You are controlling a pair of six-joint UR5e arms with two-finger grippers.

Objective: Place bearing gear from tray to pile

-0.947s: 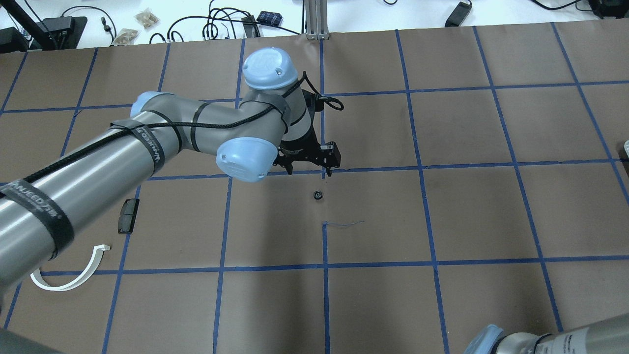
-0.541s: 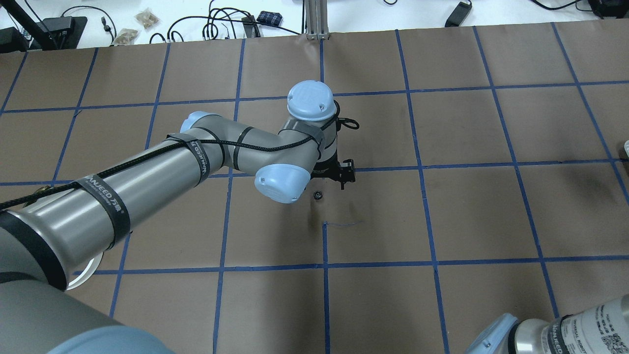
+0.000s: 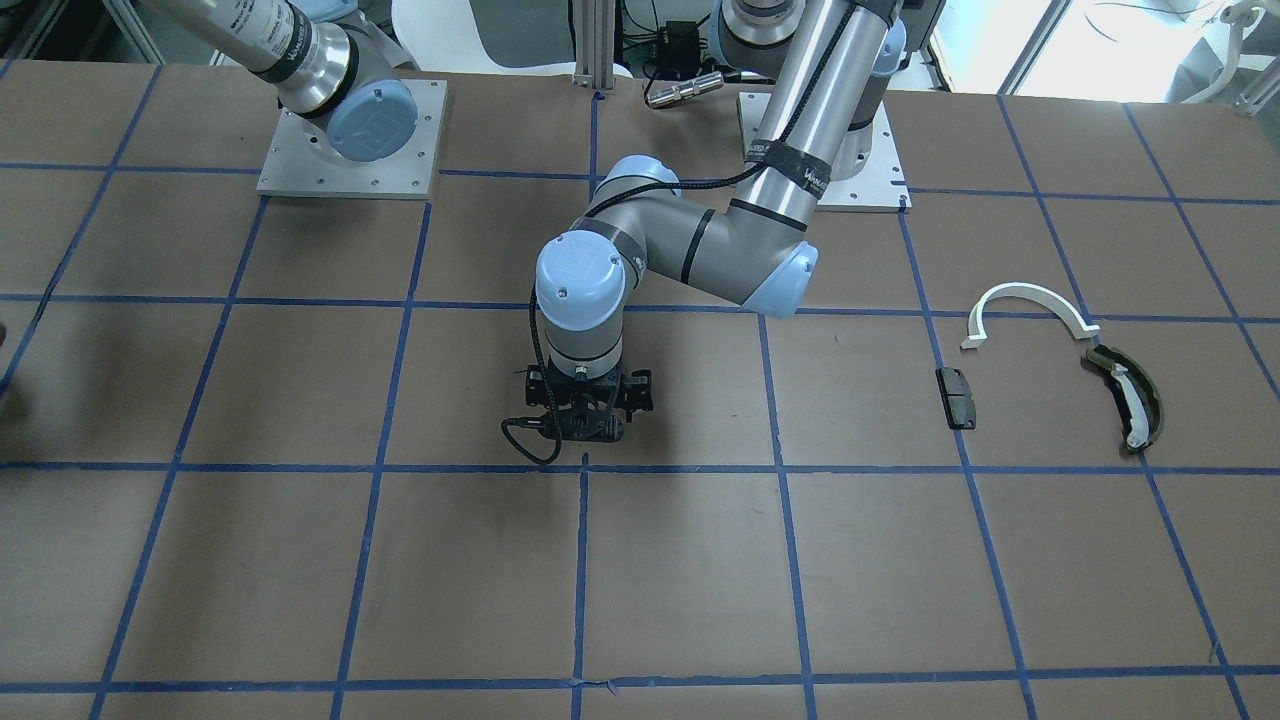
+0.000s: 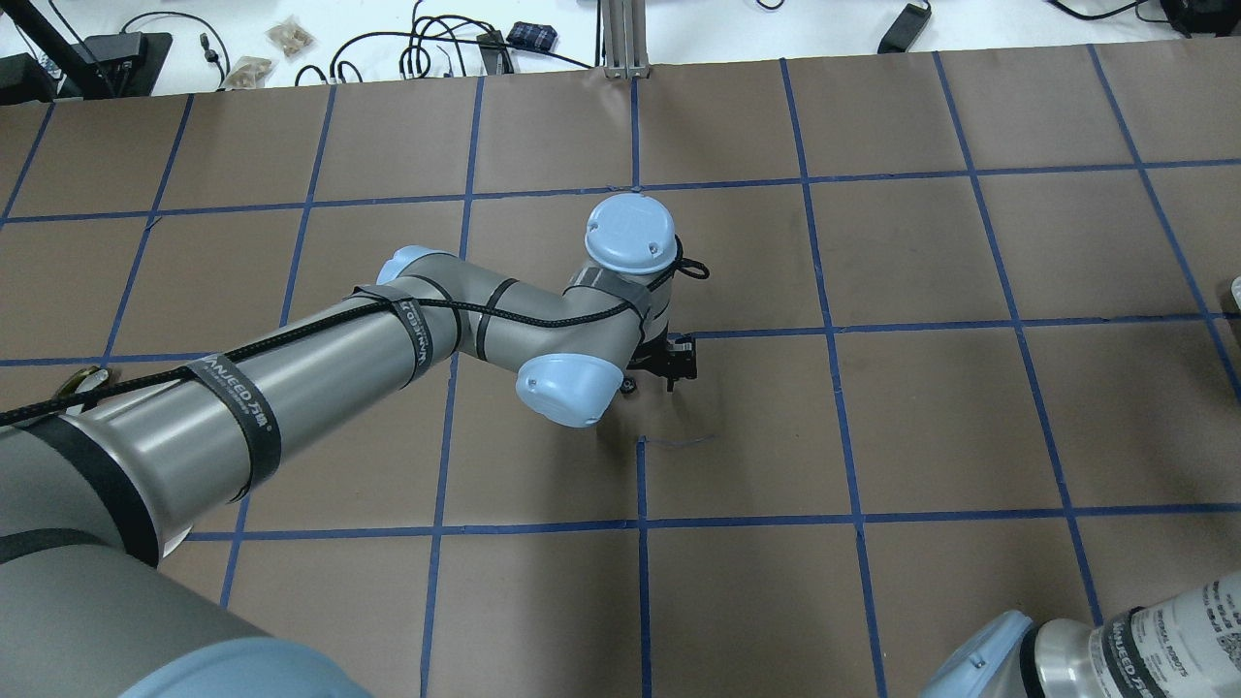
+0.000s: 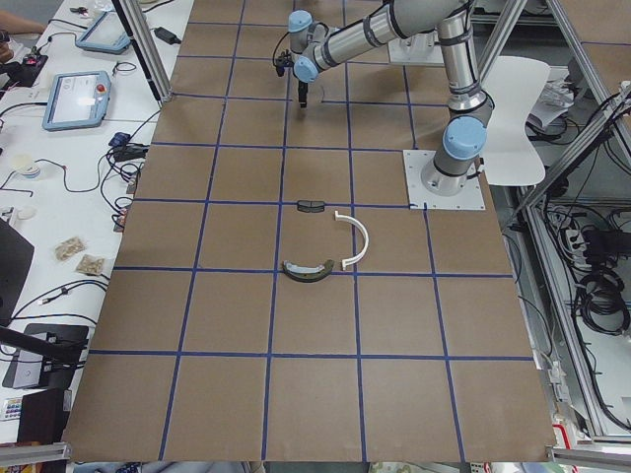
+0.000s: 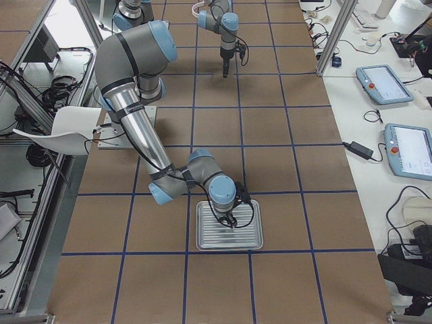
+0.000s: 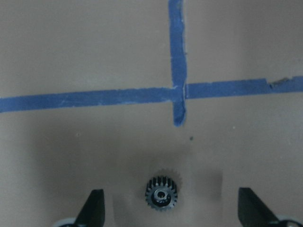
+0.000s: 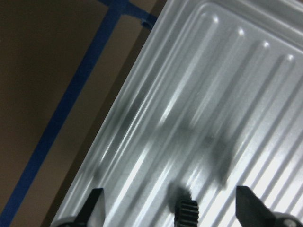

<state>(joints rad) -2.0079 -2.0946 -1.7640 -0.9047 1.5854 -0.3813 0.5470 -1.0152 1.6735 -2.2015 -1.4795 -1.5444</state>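
A small black gear (image 7: 161, 194) lies on the brown table paper near a blue tape crossing. My left gripper (image 7: 173, 213) is open and low over it, one finger on each side, apart from it. It is partly hidden by the wrist in the overhead view (image 4: 628, 386). My right gripper (image 8: 173, 213) is open over the ribbed metal tray (image 8: 213, 94), with a second black gear (image 8: 188, 210) between its fingers. The pile lies on my left: a white half-ring (image 3: 1030, 305), a dark pad (image 3: 957, 397) and an olive-and-white shoe piece (image 3: 1125, 395).
The tray (image 6: 229, 251) sits at the table's right end, under the right arm. The left arm's wrist (image 4: 567, 388) hangs over the table's middle. Cables and boxes lie beyond the far edge (image 4: 436, 44).
The left arm has swung toward the table's middle and come down over the gear on the paper. It now hides the pad and the half-ring in the overhead view.
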